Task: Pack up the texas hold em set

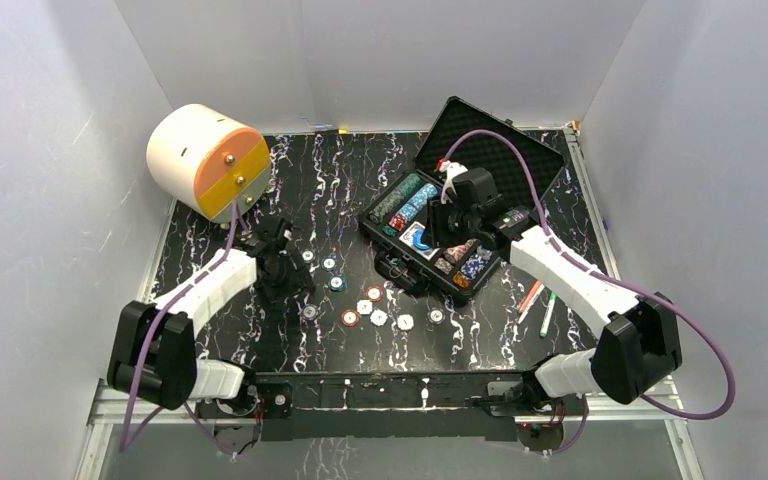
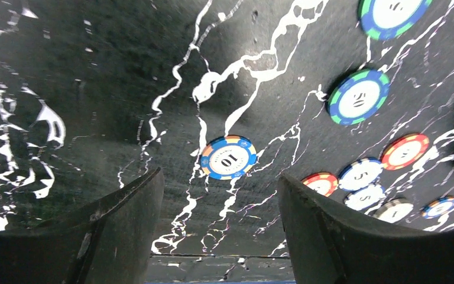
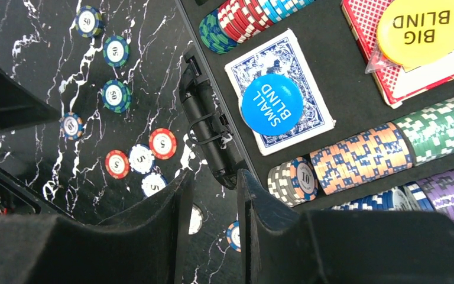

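We hover left gripper (image 2: 220,177), jaws wide apart, empty, over 10 chip (image 2: 229,157); bare table (image 1: 360,170) to its left. Our right gripper (image 3: 214,173) narrowly apart, empty, above front edge of open case (image 1: 500,150) at table's right; loose chips (image 1: 365,305) beside it.

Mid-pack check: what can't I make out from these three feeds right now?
- Top external: right arm covers the middle of the case, hiding some contents.
- Top external: loose chips too small to read values.
- Right wrist: two chips partly hidden behind the fingers.
- Left wrist: top-right chip cut by the frame edge.
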Motion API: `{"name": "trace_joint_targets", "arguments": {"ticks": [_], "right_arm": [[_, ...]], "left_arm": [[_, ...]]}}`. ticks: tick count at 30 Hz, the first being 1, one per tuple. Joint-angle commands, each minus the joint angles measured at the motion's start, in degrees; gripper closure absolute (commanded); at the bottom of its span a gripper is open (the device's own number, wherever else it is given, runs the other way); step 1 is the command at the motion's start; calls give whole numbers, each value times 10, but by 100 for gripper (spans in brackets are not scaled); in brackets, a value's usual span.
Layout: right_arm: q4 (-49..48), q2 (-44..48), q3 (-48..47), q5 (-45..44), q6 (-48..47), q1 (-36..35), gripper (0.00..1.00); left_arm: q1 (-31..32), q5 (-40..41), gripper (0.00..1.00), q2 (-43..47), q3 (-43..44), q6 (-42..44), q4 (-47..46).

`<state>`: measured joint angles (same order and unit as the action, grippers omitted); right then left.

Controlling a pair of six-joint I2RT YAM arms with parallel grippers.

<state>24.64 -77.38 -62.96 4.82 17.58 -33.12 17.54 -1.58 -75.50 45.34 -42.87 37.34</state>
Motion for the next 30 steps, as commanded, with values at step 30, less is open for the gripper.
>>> {"name": "trace_joint_targets", "arguments": {"ticks": [30], "right_arm": [[-85, 34, 32, 38, 29, -24, 61]], "left_arm": [[112, 81, 47, -130, 0, -4, -62]]}}
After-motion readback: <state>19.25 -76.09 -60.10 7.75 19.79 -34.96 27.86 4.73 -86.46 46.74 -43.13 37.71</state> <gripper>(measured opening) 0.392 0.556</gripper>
